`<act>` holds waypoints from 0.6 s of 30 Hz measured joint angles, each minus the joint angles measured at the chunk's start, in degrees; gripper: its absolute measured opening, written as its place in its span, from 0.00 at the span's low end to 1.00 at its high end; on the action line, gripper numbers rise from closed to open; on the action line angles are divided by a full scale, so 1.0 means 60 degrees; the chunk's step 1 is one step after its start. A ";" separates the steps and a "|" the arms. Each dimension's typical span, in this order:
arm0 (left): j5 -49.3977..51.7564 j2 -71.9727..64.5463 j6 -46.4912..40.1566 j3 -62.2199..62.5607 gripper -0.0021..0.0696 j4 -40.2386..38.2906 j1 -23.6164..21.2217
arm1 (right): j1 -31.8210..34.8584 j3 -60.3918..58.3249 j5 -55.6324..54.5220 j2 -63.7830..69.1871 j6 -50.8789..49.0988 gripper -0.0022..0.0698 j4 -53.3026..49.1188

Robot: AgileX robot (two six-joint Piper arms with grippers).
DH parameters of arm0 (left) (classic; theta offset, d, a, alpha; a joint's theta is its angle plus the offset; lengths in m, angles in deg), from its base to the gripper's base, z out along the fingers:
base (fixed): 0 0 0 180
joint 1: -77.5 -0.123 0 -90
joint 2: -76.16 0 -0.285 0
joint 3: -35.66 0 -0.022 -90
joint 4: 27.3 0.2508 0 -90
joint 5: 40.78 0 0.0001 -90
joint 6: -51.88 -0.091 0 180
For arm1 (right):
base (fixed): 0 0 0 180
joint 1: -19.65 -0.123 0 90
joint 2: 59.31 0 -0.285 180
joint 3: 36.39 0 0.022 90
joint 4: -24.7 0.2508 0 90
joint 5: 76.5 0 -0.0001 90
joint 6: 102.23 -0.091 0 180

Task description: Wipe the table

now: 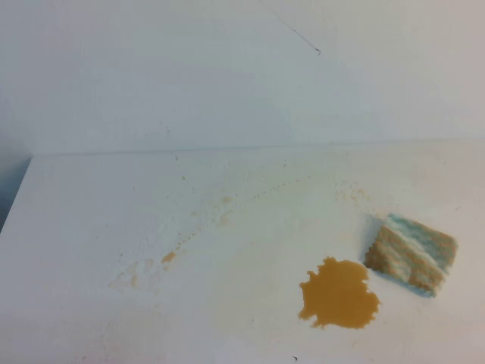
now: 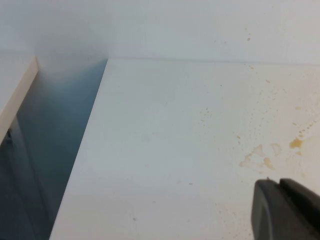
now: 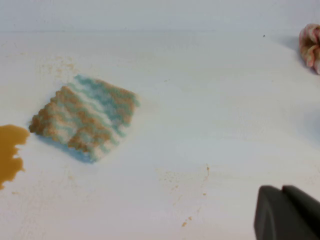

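A brown puddle (image 1: 339, 294) lies on the white table (image 1: 91, 227) at the front right. Just to its right rests a folded cloth (image 1: 411, 253) striped tan, white and teal, stained brown. The right wrist view shows the same cloth (image 3: 85, 118) flat on the table, with the puddle's edge (image 3: 9, 152) beside it. My right gripper (image 3: 282, 190) is shut and holds nothing, well away from the cloth. My left gripper (image 2: 280, 182) is also shut and holds nothing, above the table's left part near dried brown spots (image 2: 265, 156). Neither arm appears in the high view.
Faint brown splashes (image 1: 168, 257) and a dotted trail (image 1: 258, 193) cross the middle of the table. A pinkish crumpled thing (image 3: 311, 46) lies at the edge of the right wrist view. The table's left edge (image 2: 80, 165) drops into a dark gap beside a white wall.
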 joint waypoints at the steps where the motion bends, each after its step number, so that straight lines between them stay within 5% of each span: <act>1: 0.0000 0.0000 0.0000 0.0000 0.02 0.0000 0.0000 | 0.0000 0.0000 0.0000 0.0000 0.0000 0.03 0.0000; 18: -0.0092 0.0000 0.0000 0.0000 0.02 0.0020 0.0000 | 0.0000 0.0000 0.0000 0.0000 0.0000 0.03 0.0000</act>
